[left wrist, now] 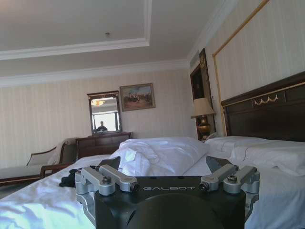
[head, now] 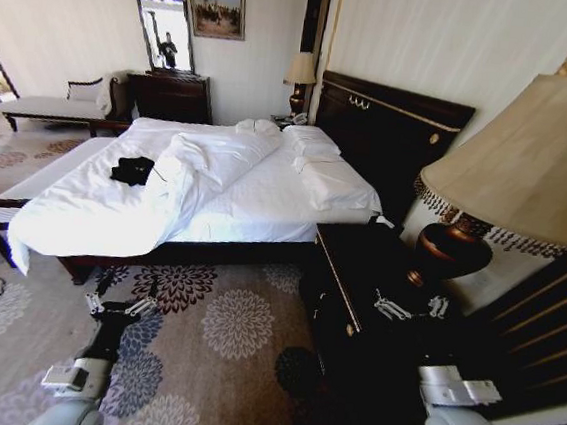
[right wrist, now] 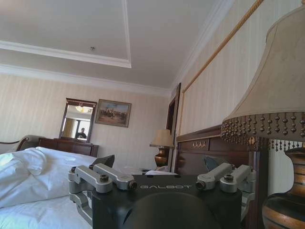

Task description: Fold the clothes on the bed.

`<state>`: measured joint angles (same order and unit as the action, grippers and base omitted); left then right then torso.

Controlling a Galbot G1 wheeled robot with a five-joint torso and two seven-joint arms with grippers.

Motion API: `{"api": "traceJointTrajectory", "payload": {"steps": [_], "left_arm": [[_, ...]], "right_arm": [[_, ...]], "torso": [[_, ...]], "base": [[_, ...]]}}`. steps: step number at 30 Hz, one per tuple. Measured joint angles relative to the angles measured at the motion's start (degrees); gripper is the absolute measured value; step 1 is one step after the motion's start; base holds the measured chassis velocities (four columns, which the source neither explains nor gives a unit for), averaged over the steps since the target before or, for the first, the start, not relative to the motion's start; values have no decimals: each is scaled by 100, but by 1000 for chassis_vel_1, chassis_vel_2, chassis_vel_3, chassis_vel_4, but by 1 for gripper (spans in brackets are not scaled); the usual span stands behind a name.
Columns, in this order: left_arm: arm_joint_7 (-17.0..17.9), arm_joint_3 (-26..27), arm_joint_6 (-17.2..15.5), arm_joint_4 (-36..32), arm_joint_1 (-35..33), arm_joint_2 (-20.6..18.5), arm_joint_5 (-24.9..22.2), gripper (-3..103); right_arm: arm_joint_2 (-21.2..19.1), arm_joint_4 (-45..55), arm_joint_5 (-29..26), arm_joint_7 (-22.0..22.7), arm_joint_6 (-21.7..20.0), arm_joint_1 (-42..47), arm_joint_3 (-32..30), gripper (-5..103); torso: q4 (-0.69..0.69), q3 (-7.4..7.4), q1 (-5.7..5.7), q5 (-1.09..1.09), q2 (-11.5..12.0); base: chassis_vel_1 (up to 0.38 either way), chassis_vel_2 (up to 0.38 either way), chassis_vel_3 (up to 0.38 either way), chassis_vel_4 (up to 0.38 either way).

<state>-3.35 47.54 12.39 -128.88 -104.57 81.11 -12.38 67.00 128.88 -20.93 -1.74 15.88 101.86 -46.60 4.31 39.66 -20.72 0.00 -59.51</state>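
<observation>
While my left arm hangs low over the flowered carpet (head: 238, 324), the black T-shirt (head: 132, 170) lies crumpled, soft and small, on the bed (head: 264, 206), well beyond my left gripper (head: 119, 307), fingers spread. My right gripper (head: 410, 307), beside the dark nightstand (head: 358, 270), seems spread too.

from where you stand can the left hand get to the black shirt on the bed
Probably not yet. The left hand hangs low over the carpet, short of the bed. The black shirt lies well in from the near edge on the white duvet. Nothing blocks the way; it just looks too far.
</observation>
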Motion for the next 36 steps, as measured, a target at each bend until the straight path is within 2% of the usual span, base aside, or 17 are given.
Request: {"api": "traceJointTrajectory", "payload": {"steps": [9, 24, 36], "left_arm": [[-52, -10, 81, 69, 22, 12, -15, 100], [-142, -23, 168, 120, 66, 44, -38, 100], [-168, -18, 210, 126, 66, 54, -30, 100]], "right_arm": [[40, -26, 18, -83, 92, -19, 12, 100], [36, -53, 26, -158, 74, -34, 23, 100], [35, -76, 26, -164, 79, -54, 37, 100]], "torso": [[0, -126, 102, 0, 227], [1, -134, 107, 0, 232], [0, -121, 92, 0, 218]], "base": [[0, 0, 0, 0], [-5, 7, 9, -7], [-127, 135, 128, -132]]}}
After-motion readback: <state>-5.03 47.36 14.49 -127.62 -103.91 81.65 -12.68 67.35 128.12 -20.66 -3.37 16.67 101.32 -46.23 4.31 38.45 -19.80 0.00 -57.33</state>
